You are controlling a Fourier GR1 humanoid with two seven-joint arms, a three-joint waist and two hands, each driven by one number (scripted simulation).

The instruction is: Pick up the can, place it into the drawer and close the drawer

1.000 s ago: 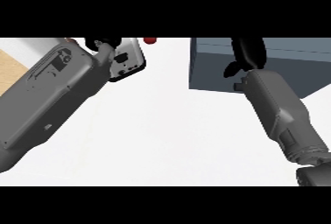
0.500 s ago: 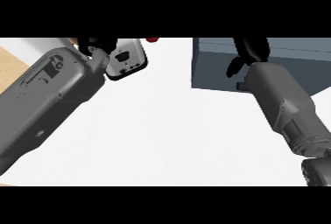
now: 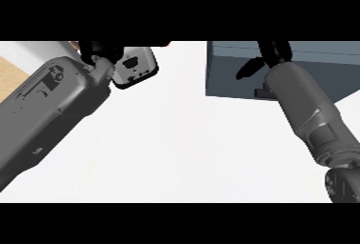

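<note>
White countertop point(image 3: 183, 143) is filling most of the head view, with a strip of light wooden surface point(image 3: 15, 71) showing at the far left edge. At the upper right, a dark blue-grey box-shaped drawer point(image 3: 232, 71) is sitting on the counter, reaching up to the top of the view.

Coming in from the lower right, the grey right forearm point(image 3: 302, 109) is stretching up over the drawer, and the black right hand point(image 3: 271, 52) is lying against the drawer's dark face near the top edge. Its thumb is sticking out to the left, but the fingers are cut off by the edge of the view, so I cannot tell whether they are spread or curled.

From the lower left, the broad grey left forearm point(image 3: 56, 105) is rising toward the upper left. The black left hand point(image 3: 98, 50) is showing only in part at the top edge; its fingers cannot be made out either.

A small reddish sliver point(image 3: 167, 44), possibly the can, is peeking in at the top edge, between the left hand and the drawer.
</note>
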